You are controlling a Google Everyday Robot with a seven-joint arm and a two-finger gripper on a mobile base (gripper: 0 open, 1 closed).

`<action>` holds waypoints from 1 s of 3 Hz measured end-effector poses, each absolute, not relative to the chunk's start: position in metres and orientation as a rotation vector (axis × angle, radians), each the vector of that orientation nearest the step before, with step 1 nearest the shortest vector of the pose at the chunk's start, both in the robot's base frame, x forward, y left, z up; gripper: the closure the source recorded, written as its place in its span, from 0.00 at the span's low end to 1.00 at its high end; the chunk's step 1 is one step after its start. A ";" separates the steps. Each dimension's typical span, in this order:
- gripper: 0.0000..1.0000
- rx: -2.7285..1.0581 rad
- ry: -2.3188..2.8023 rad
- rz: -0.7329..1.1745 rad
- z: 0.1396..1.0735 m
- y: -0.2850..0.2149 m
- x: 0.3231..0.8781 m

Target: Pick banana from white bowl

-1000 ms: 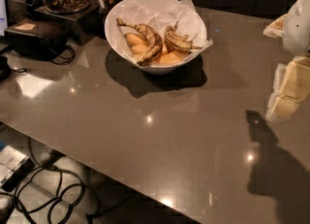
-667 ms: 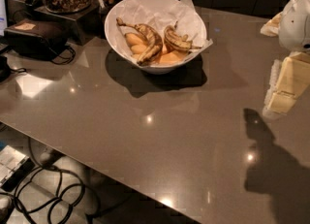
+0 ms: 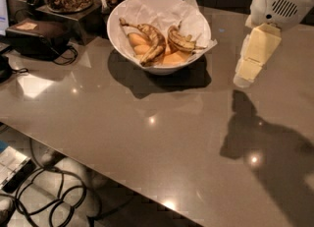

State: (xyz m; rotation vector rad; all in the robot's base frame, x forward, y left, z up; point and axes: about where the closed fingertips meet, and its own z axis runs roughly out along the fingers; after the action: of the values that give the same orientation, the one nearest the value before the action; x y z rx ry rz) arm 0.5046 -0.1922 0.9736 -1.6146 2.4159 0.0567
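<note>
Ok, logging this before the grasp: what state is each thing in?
white bowl: upright on the table, paper-lined, holding fruit
banana: lying in the white bowl, ungrasped
longer banana: lying in the white bowl, left side
gripper: above the table, right of the white bowl, apart from it

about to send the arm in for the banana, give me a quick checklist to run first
1. banana in view, lying on top at the right side of the white bowl: ok
2. Told apart from the longer banana to its left: ok
3. gripper above the bowl: not ok, it hangs right of the bowl, over the table
4. No object between gripper and bowl: ok
5. paper lining rising at the rim on the gripper's side will not snag: cannot tell
</note>
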 end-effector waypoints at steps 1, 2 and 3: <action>0.00 -1.600 2.378 0.044 0.978 -0.186 0.513; 0.00 -1.520 2.369 0.060 0.983 -0.173 0.529; 0.00 -1.457 2.433 0.042 0.984 -0.155 0.556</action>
State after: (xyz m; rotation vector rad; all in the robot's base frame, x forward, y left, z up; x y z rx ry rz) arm 0.5560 -0.1553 0.9838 -1.4573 2.4334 0.0417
